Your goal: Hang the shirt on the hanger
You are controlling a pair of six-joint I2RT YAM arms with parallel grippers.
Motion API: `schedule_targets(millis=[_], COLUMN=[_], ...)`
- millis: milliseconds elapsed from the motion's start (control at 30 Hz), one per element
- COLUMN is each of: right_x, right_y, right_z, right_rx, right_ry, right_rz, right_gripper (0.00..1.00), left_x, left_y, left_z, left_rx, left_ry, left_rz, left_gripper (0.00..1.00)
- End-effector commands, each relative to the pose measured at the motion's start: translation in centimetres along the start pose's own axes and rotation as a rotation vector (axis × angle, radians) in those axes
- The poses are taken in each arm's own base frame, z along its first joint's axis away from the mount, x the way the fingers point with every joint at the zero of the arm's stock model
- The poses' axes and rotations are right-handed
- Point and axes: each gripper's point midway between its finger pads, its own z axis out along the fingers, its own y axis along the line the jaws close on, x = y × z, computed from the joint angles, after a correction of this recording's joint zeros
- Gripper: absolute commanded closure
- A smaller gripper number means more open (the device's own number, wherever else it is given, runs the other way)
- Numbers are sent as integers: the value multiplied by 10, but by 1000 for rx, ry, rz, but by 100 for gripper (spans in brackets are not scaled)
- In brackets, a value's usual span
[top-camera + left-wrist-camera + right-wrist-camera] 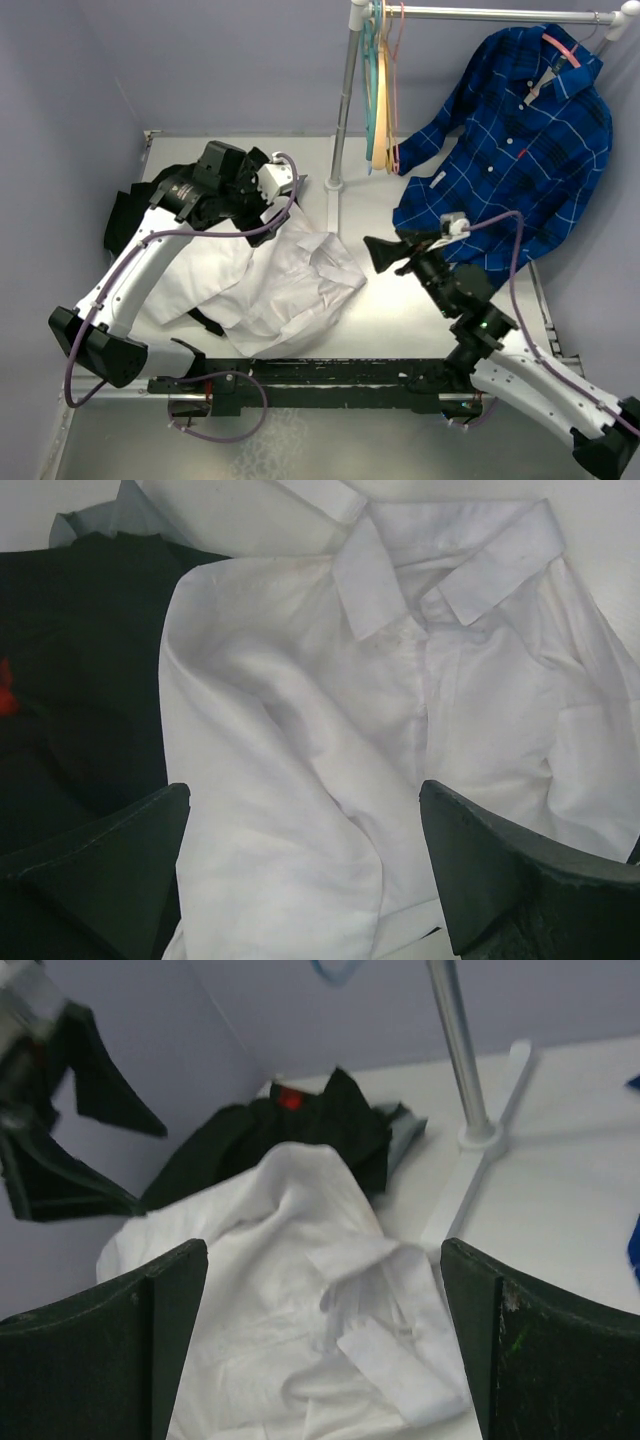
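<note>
Top external: looking down from high on the table (400, 310).
Left wrist: staring down, close on the shirt (300, 730).
Right wrist: sharing that shirt, from farther off.

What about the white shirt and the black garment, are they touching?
Touching. The left wrist view shows the shirt lying with its edge over the black garment, with no gap between them.

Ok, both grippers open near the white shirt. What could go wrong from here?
The shirt overlaps the black garment; a left gripper grab there may lift both.
It is crumpled, so pinching a loose fold instead of the collar could complicate hanging.
The pink hanger hangs bunched with the teal hanger and tan hanger; it may snag.
</note>
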Motion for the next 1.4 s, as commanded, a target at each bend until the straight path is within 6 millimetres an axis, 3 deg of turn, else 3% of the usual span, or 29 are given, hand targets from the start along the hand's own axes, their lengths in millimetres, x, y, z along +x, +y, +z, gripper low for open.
schedule_targets(millis=[0, 133, 233, 267, 300, 367, 433, 500, 667, 900, 1367], right_x=[-81, -168, -252, -267, -286, -305, -311, -312, -310, -299, -267], right_y=[11, 22, 40, 42, 30, 12, 1, -7, -6, -17, -47], right_z=[-16, -17, -10, 2, 15, 51, 83, 110, 151, 174, 200], right_rx=[72, 209, 266, 282, 322, 269, 241, 213, 127, 127, 177], right_ry=[-66, -156, -311, -308, -308, -268, -240, -236, -197, -156, -96], right_rz=[-178, -280, -349, -381, -389, -337, -302, -277, -236, -233, -187], right_gripper=[0, 0, 1, 3, 5, 16, 25, 24, 23, 23, 30], left_x=[-4, -4, -4, -4, -4, -3, -3, -2, 3, 3, 4], left_y=[11, 8, 5, 4, 4, 5, 5, 6, 5, 9, 12], left_z=[-7, -2, 0, 0, 0, 0, 0, -2, 0, 4, 8], left_rx=[-63, -42, -18, -14, -13, -17, -21, -28, -34, -40, -43], left_ry=[-23, -22, -21, -22, -23, -19, -18, -21, -13, 1, 20], left_rz=[-29, -32, -30, -29, -28, -26, -25, -21, -16, -9, -9], left_gripper=[0, 0, 0, 0, 0, 0, 0, 0, 0, 0, 0])
